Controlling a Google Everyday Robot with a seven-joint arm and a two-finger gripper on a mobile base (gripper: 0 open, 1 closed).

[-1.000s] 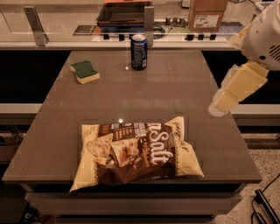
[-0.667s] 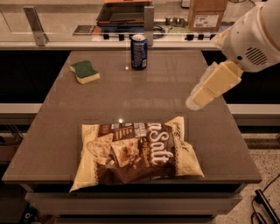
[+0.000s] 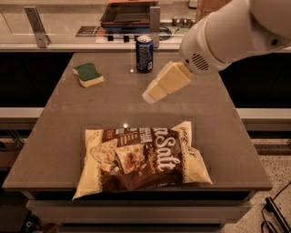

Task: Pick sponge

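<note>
The sponge [image 3: 88,74], a small block with a dark green top over pale yellow foam, lies flat at the far left of the brown table [image 3: 54,136]. My gripper [image 3: 152,94] hangs above the middle of the table on the end of the white arm [image 3: 227,32] that reaches in from the upper right. It is well to the right of the sponge and a little nearer to me, with nothing seen in it.
A dark blue soda can [image 3: 144,53] stands upright at the far middle of the table, just behind the gripper. A big brown and cream chip bag [image 3: 141,157] lies across the near part. A counter with a dark tray [image 3: 129,13] runs behind the table.
The arm has swung in from the right edge of the table toward its middle, bringing the gripper leftward and closer to the can and the sponge. Nothing on the table has moved.
</note>
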